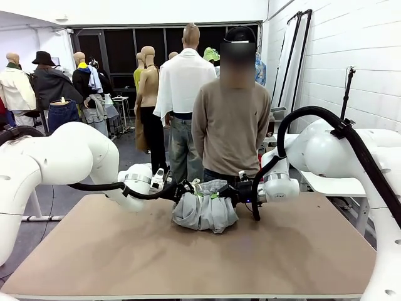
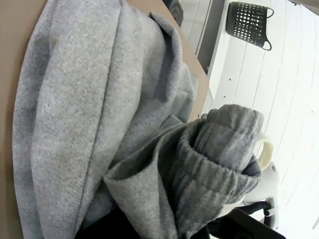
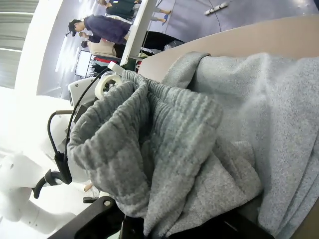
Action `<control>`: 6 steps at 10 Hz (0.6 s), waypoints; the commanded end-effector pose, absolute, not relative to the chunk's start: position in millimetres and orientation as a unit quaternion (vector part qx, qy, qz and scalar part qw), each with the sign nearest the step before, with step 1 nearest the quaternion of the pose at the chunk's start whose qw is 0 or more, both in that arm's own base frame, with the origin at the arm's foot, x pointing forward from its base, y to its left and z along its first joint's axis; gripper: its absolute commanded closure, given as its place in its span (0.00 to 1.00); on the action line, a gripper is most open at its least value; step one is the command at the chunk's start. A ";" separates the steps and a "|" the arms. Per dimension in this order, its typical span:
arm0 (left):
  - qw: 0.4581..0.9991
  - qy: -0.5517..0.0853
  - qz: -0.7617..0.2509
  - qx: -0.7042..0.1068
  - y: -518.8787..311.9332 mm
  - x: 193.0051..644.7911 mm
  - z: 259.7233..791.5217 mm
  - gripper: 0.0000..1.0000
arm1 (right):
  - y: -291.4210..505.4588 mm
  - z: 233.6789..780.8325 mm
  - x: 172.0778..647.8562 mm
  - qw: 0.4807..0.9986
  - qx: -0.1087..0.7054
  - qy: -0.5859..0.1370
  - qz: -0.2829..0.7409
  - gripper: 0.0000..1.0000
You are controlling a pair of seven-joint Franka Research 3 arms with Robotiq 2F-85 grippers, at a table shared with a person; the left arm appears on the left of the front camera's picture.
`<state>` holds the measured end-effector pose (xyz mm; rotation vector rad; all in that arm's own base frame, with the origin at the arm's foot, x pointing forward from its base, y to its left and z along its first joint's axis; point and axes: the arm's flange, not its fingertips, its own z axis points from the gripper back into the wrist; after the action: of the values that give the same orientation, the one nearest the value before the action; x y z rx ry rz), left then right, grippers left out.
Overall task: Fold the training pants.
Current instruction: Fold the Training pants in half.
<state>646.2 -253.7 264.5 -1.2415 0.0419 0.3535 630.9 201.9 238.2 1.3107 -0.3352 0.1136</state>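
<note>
The training pants [image 1: 205, 213] are light grey and hang bunched between my two grippers, with the lower cloth resting on the brown table [image 1: 125, 251] near its far middle. My left gripper [image 1: 188, 189] is shut on the left end of the gathered waistband. My right gripper [image 1: 233, 192] is shut on the right end. In the left wrist view the ribbed waistband [image 2: 219, 169] curls over and hides my fingers, and folded cloth [image 2: 89, 109] trails away over the table. The right wrist view has the waistband [image 3: 149, 129] bunched close up, covering the fingers there too.
A person in a tan sweater [image 1: 229, 128] stands right behind the table's far edge, hands out of sight. A black perforated basket [image 2: 249, 22] sits on the floor beyond the table. Bare tabletop [image 1: 301, 251] stretches in front of and beside the pants.
</note>
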 end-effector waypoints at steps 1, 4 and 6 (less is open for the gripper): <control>0.811 0.020 0.190 -0.554 -237.3 661.3 263.8 1.00 | 189.6 239.1 642.5 0.795 0.587 -0.151 0.041 1.00; 0.804 0.022 0.204 -0.558 -230.3 661.4 262.1 0.61 | 186.9 242.2 643.0 0.803 0.576 -0.151 0.030 0.54; 0.803 0.023 0.208 -0.558 -226.2 659.0 262.7 0.21 | 183.8 247.0 641.4 0.809 0.568 -0.149 0.028 0.15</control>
<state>657.3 -226.9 261.7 -1.2231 0.0381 0.4245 637.5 183.2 240.0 1.2493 -0.3437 0.0735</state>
